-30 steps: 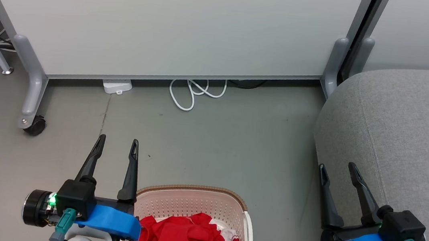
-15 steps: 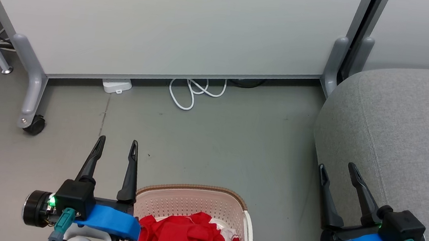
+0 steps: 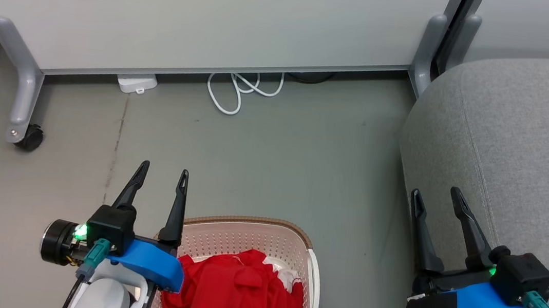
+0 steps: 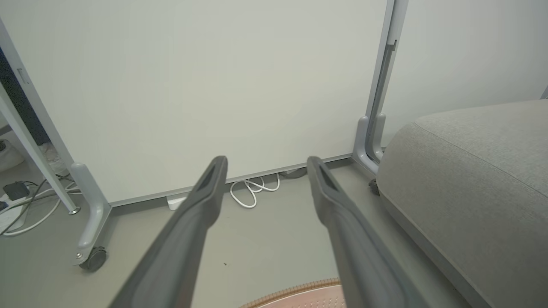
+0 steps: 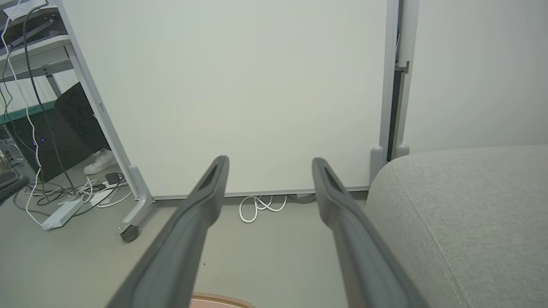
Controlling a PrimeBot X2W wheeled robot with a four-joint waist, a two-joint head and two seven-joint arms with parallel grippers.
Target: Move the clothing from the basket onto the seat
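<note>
The red clothing [image 3: 238, 294] with white trim lies bunched in the cream perforated basket [image 3: 312, 282], which stands on the floor at the bottom middle of the head view; its brown rim [image 4: 299, 291] peeks into the left wrist view. The grey seat [image 3: 523, 146] fills the right side, and it also shows as the seat [image 4: 471, 188] and the seat [image 5: 466, 214] in the wrist views. My left gripper [image 3: 164, 171] hangs open and empty just left of the basket's far end. Over the seat's left edge my right gripper [image 3: 436, 191] is open and empty too.
A white partition panel [image 3: 218, 13] on grey wheeled feet [image 3: 23, 133] stands across the back. A coiled white cable [image 3: 240, 90] and a white power strip [image 3: 136, 83] lie at its base. Grey floor [image 3: 278, 165] lies between the basket and the panel. Cables and a shoe [image 5: 96, 162] sit far left.
The whole head picture has shifted: the camera tipped down and turned slightly, so the panel, cable and seat sit higher and further left. Both grippers stay open; nothing has been taken hold of.
</note>
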